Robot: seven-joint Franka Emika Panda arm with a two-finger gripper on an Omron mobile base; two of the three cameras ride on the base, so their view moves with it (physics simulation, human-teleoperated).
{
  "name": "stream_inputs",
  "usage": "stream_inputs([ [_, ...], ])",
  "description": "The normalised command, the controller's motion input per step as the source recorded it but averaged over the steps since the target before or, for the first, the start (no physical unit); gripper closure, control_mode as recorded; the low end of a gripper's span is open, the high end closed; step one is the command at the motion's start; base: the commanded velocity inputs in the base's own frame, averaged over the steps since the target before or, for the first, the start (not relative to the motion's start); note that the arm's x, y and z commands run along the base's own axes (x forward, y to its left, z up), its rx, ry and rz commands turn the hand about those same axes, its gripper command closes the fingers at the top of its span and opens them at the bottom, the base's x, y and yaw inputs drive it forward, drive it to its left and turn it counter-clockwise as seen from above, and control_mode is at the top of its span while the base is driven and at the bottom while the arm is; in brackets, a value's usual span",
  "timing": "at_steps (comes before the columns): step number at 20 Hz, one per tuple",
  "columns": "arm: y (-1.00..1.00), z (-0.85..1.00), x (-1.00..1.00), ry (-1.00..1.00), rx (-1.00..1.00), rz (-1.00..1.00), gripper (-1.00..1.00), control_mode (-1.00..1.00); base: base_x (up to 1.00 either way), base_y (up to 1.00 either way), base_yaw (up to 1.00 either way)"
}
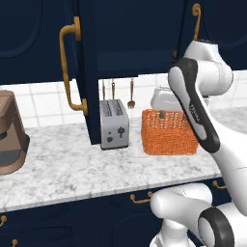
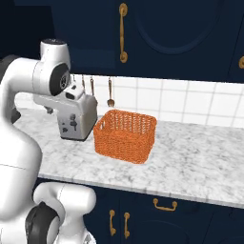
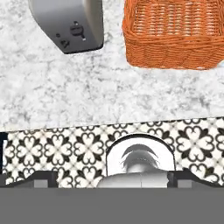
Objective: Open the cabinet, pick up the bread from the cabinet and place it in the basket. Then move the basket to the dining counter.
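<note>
The orange wicker basket (image 1: 169,132) stands on the marble counter (image 1: 62,169), just beside the silver toaster (image 1: 114,124). Above them the navy wall cabinet (image 1: 120,34) has a door swung outward, its brass handle (image 1: 71,67) facing the camera. In the hand view the end effector (image 3: 113,180) is released, its fingertips (image 3: 41,178) wide apart, holding nothing.

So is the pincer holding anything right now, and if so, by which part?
Nothing is held. The pincer stands wide open above the counter, with the basket and toaster ahead of it, untouched.
</note>
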Motion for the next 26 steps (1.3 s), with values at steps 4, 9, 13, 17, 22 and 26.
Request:
stream_inputs([
  [4,-1.00,0.09,0.21,-0.72,-0.46,0.27,-1.00,-1.00,0.00,0.00,0.00],
  [9,-0.81,0.82,0.09,-0.69,-0.32,0.27,-1.00,-1.00,0.00,0.00,0.00],
  [13,-0.20,1.00,0.00,-0.31,-0.05,0.09,-1.00,-1.00,0.00,0.00,0.00],
  [17,0.00,1.00,0.26,-0.04,0.00,-0.26,-1.00,-1.00,0.00,0.00,0.00],
  [22,-0.04,0.81,0.41,-0.01,0.08,-0.49,-1.00,-1.00,0.00,0.00,0.00],
  [26,-0.50,0.04,0.32,0.00,0.57,-0.04,-1.00,-1.00,0.00,0.00,0.00],
])
